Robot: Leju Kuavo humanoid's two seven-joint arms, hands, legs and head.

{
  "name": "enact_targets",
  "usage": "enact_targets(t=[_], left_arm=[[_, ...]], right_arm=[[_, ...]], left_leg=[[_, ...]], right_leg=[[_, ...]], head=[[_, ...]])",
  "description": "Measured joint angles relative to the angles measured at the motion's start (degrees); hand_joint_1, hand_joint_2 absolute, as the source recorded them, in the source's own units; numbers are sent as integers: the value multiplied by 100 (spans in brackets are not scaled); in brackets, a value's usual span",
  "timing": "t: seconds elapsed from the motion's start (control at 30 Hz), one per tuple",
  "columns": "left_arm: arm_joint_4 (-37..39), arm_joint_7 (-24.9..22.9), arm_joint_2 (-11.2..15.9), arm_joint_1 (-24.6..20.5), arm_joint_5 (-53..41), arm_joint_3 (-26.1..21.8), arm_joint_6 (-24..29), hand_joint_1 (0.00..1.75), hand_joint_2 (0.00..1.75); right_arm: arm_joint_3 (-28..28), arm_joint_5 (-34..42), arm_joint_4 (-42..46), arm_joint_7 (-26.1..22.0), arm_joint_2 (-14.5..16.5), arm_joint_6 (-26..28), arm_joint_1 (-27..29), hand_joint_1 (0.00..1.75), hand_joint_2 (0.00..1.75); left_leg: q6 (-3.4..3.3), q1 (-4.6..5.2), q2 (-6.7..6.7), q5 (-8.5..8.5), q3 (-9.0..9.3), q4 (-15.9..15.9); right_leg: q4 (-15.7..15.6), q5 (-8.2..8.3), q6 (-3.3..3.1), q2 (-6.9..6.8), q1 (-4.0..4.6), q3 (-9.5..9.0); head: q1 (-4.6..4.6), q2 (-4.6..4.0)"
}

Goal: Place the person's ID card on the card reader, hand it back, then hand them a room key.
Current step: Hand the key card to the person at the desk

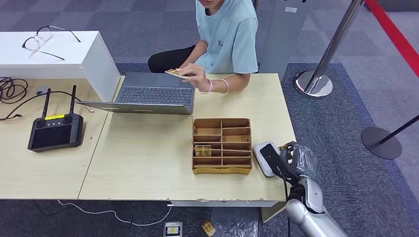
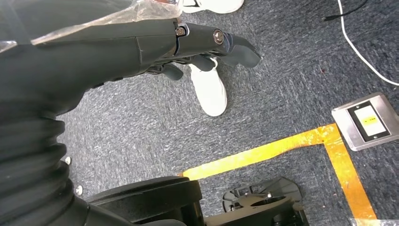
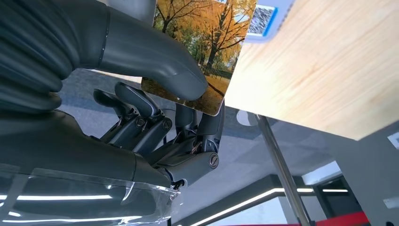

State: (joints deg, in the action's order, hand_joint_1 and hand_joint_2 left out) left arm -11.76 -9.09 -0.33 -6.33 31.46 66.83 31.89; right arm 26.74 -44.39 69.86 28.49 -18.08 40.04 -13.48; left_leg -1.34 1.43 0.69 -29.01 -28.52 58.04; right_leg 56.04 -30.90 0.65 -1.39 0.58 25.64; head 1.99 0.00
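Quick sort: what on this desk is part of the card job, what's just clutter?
Job:
- card pinched in right hand
- card reader
- key tray
- person's hand, holding another card

Clutter:
- laptop
- controller
- glasses
- cables
- left hand, hanging over the floor

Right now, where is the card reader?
The card reader lies near the table's right edge in the head view, between the cardboard organizer and the right robot hand.
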Motion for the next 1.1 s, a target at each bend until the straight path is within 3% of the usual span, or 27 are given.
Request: enact_targets(t=[0.7, 1.1], left_arm=[[-2, 92, -55, 0, 2, 3, 47, 0, 175], [-4, 133, -63, -5, -3, 5, 83, 0, 175]], right_arm=[[229, -915, 1283, 297, -98, -200, -583, 175, 175], [448, -974, 1429, 254, 1, -250, -876, 175, 175]], left_leg=[[0, 0, 0, 0, -2, -1], [0, 0, 0, 0, -5, -1]], right_leg=[[0, 0, 0, 0, 0, 1], [1, 0, 0, 0, 0, 2]], head=[[-1, 0], [-1, 0]])
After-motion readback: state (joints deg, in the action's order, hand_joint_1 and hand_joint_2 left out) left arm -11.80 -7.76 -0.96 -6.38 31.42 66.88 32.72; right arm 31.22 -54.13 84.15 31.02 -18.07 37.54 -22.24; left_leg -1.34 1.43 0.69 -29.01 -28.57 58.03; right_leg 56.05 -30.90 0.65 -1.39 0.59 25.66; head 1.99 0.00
